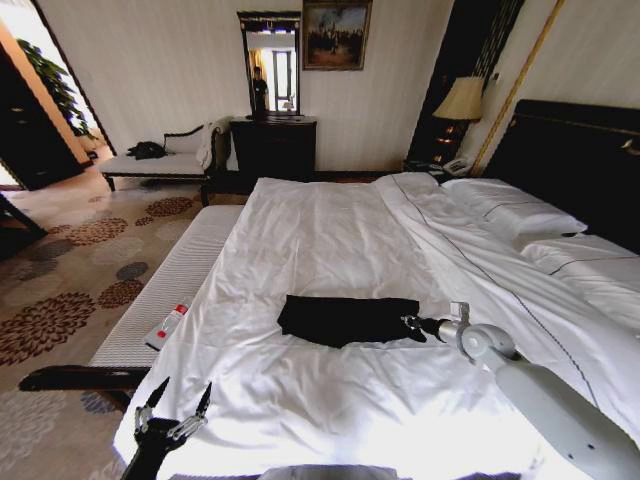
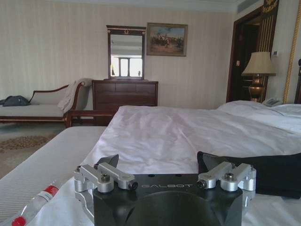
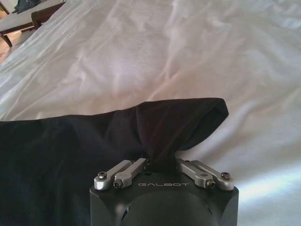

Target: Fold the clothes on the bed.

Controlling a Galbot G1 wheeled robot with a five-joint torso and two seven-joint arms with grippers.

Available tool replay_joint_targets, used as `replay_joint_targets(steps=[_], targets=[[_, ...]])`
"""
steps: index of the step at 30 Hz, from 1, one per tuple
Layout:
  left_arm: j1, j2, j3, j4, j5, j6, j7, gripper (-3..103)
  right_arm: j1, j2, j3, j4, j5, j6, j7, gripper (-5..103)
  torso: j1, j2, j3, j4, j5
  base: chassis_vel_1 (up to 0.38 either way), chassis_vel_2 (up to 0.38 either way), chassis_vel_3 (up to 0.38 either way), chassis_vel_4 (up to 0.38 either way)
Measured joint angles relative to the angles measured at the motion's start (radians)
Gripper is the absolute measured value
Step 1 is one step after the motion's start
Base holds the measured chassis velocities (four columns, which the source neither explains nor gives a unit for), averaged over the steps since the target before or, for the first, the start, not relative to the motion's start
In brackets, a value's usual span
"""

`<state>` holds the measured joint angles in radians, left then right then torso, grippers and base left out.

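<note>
From my head, I see the black T-shirt (image 1: 345, 319) lying in a long, flat bundle on the white bed (image 1: 330, 240). My right hand (image 1: 415, 325) is at its right end, closed on a pinch of the cloth. My left hand (image 1: 176, 408) hangs low by the foot of the bed, well apart from the shirt, fingers spread open and holding nothing.

From my left wrist, the shirt (image 2: 263, 172) lies just past my open left hand (image 2: 164, 181), dark and soft on the smooth sheet. A plastic bottle (image 2: 35, 205) with a red label lies beside me.

From my right wrist, my right hand (image 3: 162, 172) grips a bunched fold of the shirt (image 3: 70, 155). I think the shirt is light, floppy and will sag, so edges and corners are best to hold.
</note>
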<state>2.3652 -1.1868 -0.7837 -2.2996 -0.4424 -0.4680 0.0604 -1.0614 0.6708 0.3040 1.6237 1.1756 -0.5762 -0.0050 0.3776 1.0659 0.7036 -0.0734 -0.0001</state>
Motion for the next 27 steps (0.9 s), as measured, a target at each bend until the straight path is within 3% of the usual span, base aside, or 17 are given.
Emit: replay_joint_targets(steps=[9,18,22,27], targets=[[0.000,0.000,0.000,0.000,0.000,0.000,0.000,100,0.047,0.014,-0.026,0.089,0.066,-0.079,0.122,7,0.000,0.000,0.000,0.0001,0.0000,0.000,0.000,0.000,0.000],[0.000,0.000,0.000,0.000,0.000,0.000,0.000,100,0.116,0.020,-0.058,0.205,0.253,-0.159,0.282,7,0.000,0.000,0.000,0.0002,0.0000,0.000,0.000,0.000,0.000],[0.000,0.000,0.000,0.000,0.000,0.000,0.000,100,0.155,0.060,-0.087,0.246,0.349,-0.163,0.383,7,0.000,0.000,0.000,0.0001,0.0000,0.000,0.000,0.000,0.000],[0.000,0.000,0.000,0.000,0.000,0.000,0.000,100,0.208,0.124,-0.139,0.238,0.418,-0.163,0.450,7,0.000,0.000,0.000,0.0002,0.0000,0.000,0.000,0.000,0.000]])
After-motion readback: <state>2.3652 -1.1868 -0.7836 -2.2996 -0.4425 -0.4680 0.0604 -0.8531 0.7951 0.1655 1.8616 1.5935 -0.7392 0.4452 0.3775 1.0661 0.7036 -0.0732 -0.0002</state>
